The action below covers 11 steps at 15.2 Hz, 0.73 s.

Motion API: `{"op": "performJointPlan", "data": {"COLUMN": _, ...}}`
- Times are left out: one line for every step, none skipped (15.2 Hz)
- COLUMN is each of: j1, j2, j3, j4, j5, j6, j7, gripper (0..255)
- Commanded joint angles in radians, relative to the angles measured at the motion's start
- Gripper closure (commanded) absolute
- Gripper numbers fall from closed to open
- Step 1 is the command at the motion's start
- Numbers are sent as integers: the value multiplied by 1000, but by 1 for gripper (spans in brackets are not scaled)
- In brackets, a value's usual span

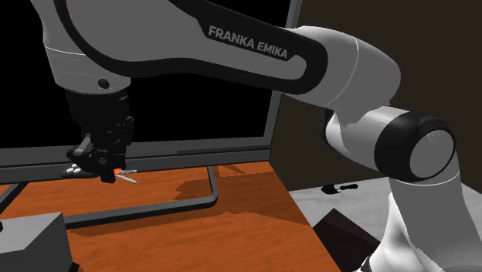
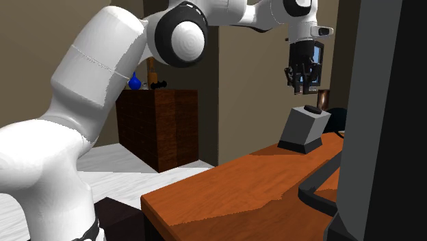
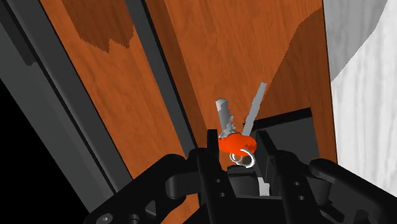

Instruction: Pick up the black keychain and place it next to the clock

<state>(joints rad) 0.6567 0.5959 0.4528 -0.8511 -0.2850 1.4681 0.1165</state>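
keychain [image 3: 234, 141]: we see an orange fob with a small ring and two grey keys, not black as the task words it. It is in the air, clear of the tabletop.
gripper [image 1: 105, 167]: closed on the fob, with one finger on each side of it and the keys left free.
long axis: the keys stick out past the fingertips, roughly across the fingers, and splay into a narrow V. In the shoulder view they point to that view's right and a little down.
clock [image 2: 305, 127]: we take the grey box with a dark base and a dark knob on top for the clock. It stands on the tabletop.
clock from gripper: in the second exterior view the gripper hangs above the clock, apart from it. In the shoulder view the clock sits toward that view's lower left of the gripper. We judge the clock to be below and near, but we cannot tell how far it is offset sideways.
tabletop [image 1: 232, 224]: orange-brown wood.
monitor [image 1: 193, 152]: a large dark screen in a grey frame behind the gripper, with its curved foot [image 1: 212, 189] resting on the wood.
next move: we judge it calls for a sideways shift before the descent, so the keychain lands beside the clock rather than on it. The keys will likely touch down first.
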Motion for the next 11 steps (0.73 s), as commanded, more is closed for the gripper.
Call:
{"op": "performJointPlan", "data": {"j1": -26, "j2": -35, "j3": 6, "j4": -91, "j5": 12, "j6": 54, "j7": 5, "gripper": 255}}
{"op": "performJointPlan", "data": {"j1": -33, "j2": -45, "j3": 7, "j4": -121, "j5": 16, "j6": 74, "j7": 7, "gripper": 255}}
{"op": "performJointPlan", "data": {"j1": -40, "j2": -53, "j3": 9, "j4": -149, "j5": 19, "j6": 94, "j7": 9, "gripper": 255}}
{"op": "performJointPlan", "data": {"j1": -46, "j2": -61, "j3": 9, "j4": -176, "j5": 22, "j6": 112, "j7": 10, "gripper": 255}}
{"op": "performJointPlan", "data": {"j1": -52, "j2": -68, "j3": 10, "j4": -201, "j5": 24, "j6": 130, "j7": 11, "gripper": 255}}
{"op": "performJointPlan", "data": {"j1": -57, "j2": -74, "j3": 11, "j4": -225, "j5": 26, "j6": 148, "j7": 13, "gripper": 255}}
{"op": "performJointPlan", "data": {"j1": -62, "j2": -79, "j3": 11, "j4": -247, "j5": 28, "j6": 165, "j7": 14, "gripper": 255}}
{"op": "performJointPlan", "data": {"j1": -67, "j2": -84, "j3": 12, "j4": -269, "j5": 30, "j6": 181, "j7": 15, "gripper": 255}}
{"op": "performJointPlan", "data": {"j1": -71, "j2": -89, "j3": 12, "j4": -290, "j5": 31, "j6": 198, "j7": 16, "gripper": 255}}
{"op": "performJointPlan", "data": {"j1": -75, "j2": -92, "j3": 12, "j4": -310, "j5": 33, "j6": 213, "j7": 17, "gripper": 255}}
{"op": "performJointPlan", "data": {"j1": -78, "j2": -96, "j3": 12, "j4": -329, "j5": 34, "j6": 229, "j7": 18, "gripper": 255}}
